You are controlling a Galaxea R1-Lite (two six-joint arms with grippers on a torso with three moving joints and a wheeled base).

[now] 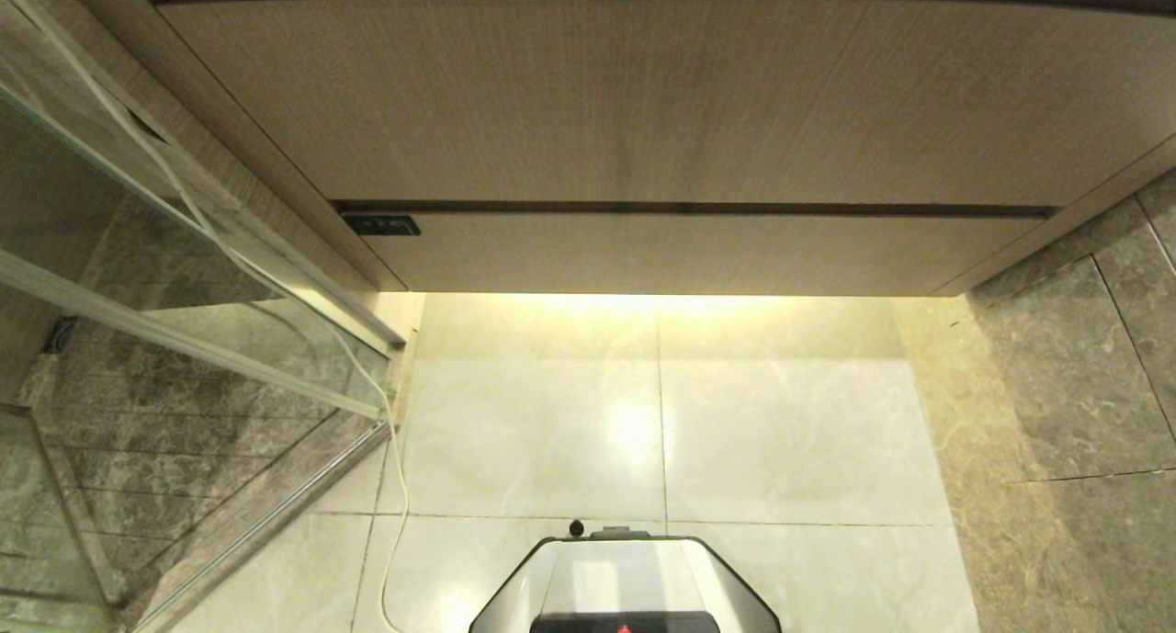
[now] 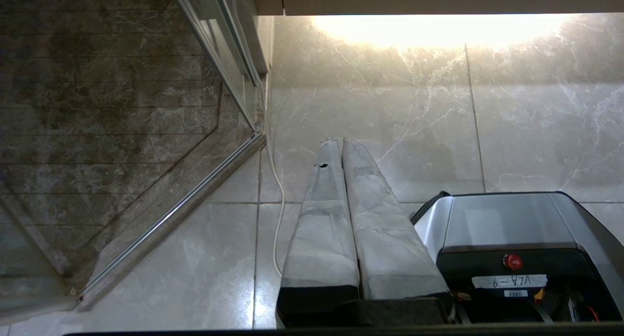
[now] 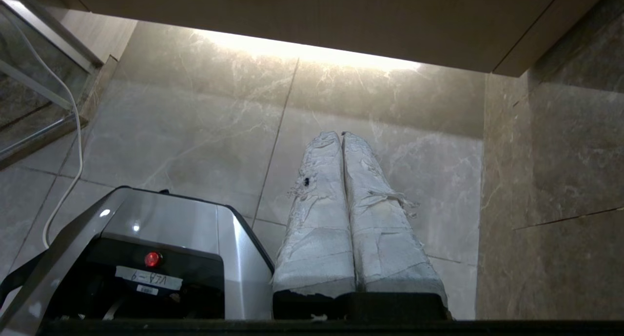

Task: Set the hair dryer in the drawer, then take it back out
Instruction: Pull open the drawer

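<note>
The drawer is the shallow light wood-grain front low on the vanity, and it stands closed under a taller wood panel. The hair dryer is out of view. Neither arm shows in the head view. In the left wrist view my left gripper hangs over the floor tiles beside the robot's base, its two taped fingers pressed together with nothing between them. In the right wrist view my right gripper hangs on the base's other side, shut and empty as well.
The robot's silver base stands on pale floor tiles in front of the vanity. A glass shower screen is on the left, with a white cable trailing down beside it. A dark marble wall closes the right side.
</note>
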